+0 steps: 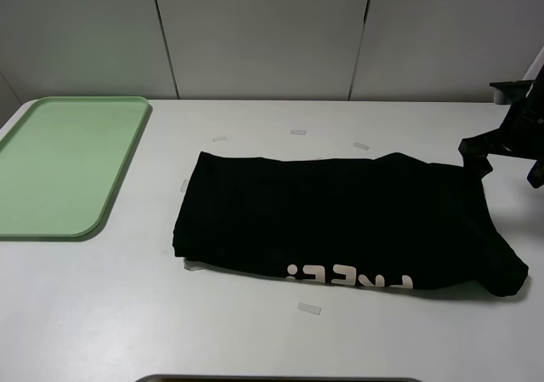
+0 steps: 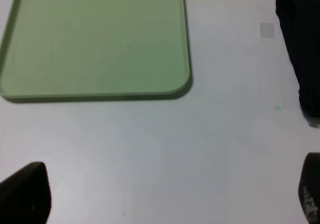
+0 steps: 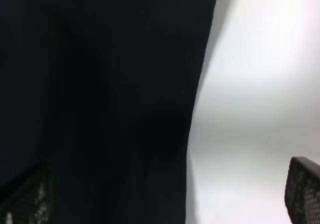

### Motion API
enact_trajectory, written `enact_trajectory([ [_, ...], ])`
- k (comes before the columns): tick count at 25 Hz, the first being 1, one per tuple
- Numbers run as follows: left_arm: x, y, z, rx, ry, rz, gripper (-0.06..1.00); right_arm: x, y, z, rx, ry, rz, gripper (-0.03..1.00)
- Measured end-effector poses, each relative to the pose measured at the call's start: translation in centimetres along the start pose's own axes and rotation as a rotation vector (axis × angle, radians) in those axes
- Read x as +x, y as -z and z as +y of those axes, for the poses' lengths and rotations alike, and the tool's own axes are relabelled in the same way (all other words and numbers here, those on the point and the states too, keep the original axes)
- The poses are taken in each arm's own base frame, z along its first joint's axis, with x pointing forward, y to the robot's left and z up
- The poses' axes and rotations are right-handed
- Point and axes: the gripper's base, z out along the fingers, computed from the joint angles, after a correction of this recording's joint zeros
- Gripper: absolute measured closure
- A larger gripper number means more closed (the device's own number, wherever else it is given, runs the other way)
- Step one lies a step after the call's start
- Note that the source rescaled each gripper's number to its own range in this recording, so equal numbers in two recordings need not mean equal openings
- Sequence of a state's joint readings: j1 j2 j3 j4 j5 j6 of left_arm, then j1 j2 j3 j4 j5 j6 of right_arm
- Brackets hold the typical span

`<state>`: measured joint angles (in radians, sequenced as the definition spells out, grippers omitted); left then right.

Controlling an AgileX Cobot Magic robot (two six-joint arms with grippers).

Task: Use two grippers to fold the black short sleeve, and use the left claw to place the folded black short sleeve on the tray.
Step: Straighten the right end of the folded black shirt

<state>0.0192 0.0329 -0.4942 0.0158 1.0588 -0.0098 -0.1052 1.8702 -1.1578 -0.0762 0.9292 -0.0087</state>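
The black short sleeve (image 1: 340, 220) lies on the white table, folded into a long band with pink lettering (image 1: 348, 276) along its near edge. My right gripper (image 1: 484, 156) hangs over its far right corner. In the right wrist view the right gripper (image 3: 165, 194) is open, straddling the shirt's edge (image 3: 100, 84) with nothing gripped. My left gripper (image 2: 167, 194), the left claw, is open over bare table, between the tray (image 2: 95, 44) and the shirt's left end (image 2: 300, 49); it is out of the high view. The pale green tray (image 1: 64, 165) sits at the far left.
Small clear tape marks (image 1: 309, 309) dot the table around the shirt. A dark edge (image 1: 280, 379) shows at the bottom of the high view. Grey panels (image 1: 263, 33) back the table.
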Motion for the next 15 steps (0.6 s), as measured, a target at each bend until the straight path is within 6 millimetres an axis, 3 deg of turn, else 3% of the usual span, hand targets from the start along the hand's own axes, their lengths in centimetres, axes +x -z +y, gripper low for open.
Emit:
enact_trajectory([
  [8,0.0,0.0,0.0,0.0,0.0,0.0,-0.06,-0.2,-2.9,-1.4,-0.01,-0.027,0.03,-0.03],
  [15,0.0,0.0,0.0,0.0,0.0,0.0,-0.06,1.7,-5.5,-2.1,-0.06,-0.071,0.001,-0.03],
])
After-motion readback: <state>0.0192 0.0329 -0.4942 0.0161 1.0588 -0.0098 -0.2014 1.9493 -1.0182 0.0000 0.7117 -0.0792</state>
